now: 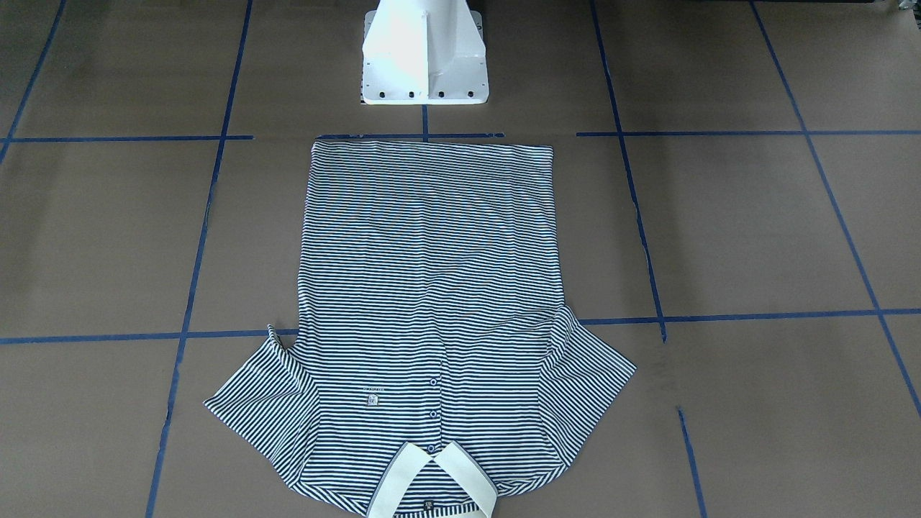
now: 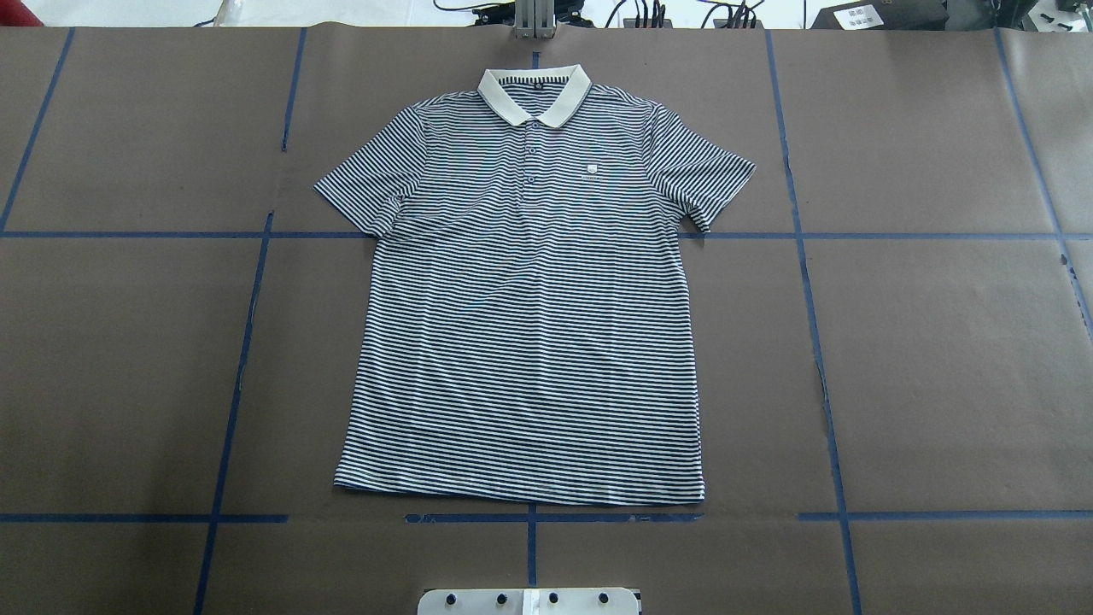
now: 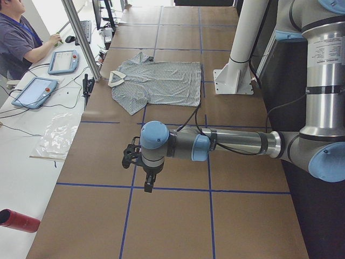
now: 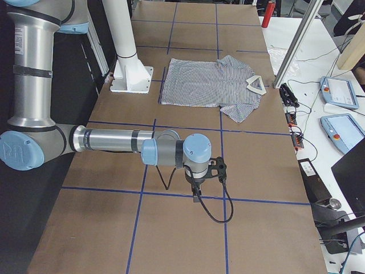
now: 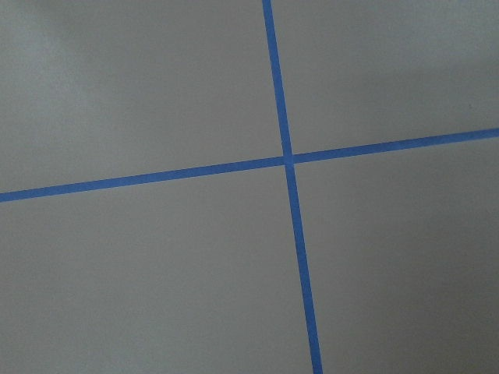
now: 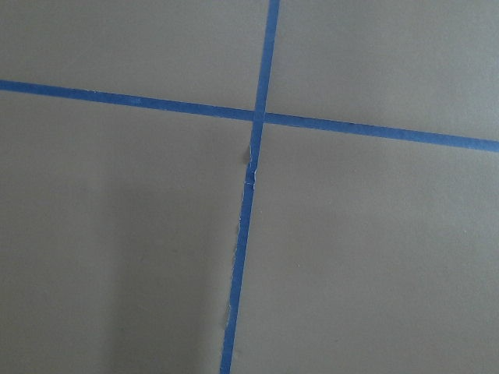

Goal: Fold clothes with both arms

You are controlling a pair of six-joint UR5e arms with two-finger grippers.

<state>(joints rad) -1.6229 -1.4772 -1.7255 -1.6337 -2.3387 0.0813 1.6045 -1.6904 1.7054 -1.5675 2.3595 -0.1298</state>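
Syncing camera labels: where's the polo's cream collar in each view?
Front-facing: collar bottom centre.
Overhead: collar top centre.
Exterior left: collar upper left.
Exterior right: collar upper right.
Left wrist: not in it.
Right wrist: not in it.
Landmark: white pedestal, at the opposite end from the collar.

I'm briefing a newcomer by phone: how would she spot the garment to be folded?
Start at the brown table gridded with blue tape, then the white pedestal base standing on it. Just before it lies a short-sleeved polo shirt with thin navy-and-white stripes, spread flat, buttons up. Its plain cream collar, farthest from the base, sets it apart.
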